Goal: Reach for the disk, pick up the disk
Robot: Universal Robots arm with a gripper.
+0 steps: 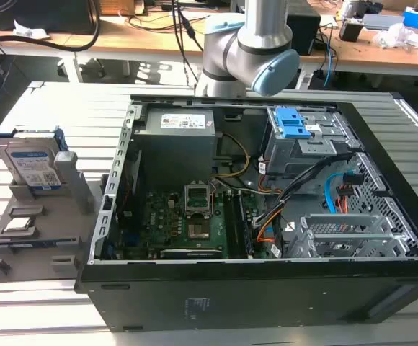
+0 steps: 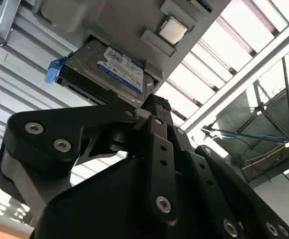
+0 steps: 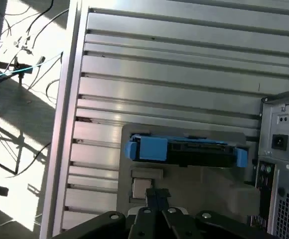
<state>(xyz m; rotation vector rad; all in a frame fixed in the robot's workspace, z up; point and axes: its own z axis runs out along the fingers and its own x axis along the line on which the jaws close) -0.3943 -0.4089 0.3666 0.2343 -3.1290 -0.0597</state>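
Note:
The disk (image 1: 32, 162) stands on edge in a grey holder (image 1: 75, 189) at the exterior view's left, beside the open computer case. It is silver with a white-and-blue label and blue side rails. In the second wrist view the disk (image 2: 117, 69) lies just beyond the tips of my black gripper (image 2: 153, 103), whose fingers meet with nothing between them. In the first wrist view the disk (image 3: 184, 149) shows edge-on with its blue rails, and the gripper (image 3: 157, 194) hangs short of it, well apart.
A small square processor chip (image 2: 173, 30) sits in the same holder near the disk. The black open computer case (image 1: 267, 285) takes up the middle of the ribbed metal table (image 1: 36, 317). The arm's shoulder (image 1: 256, 50) is behind the case.

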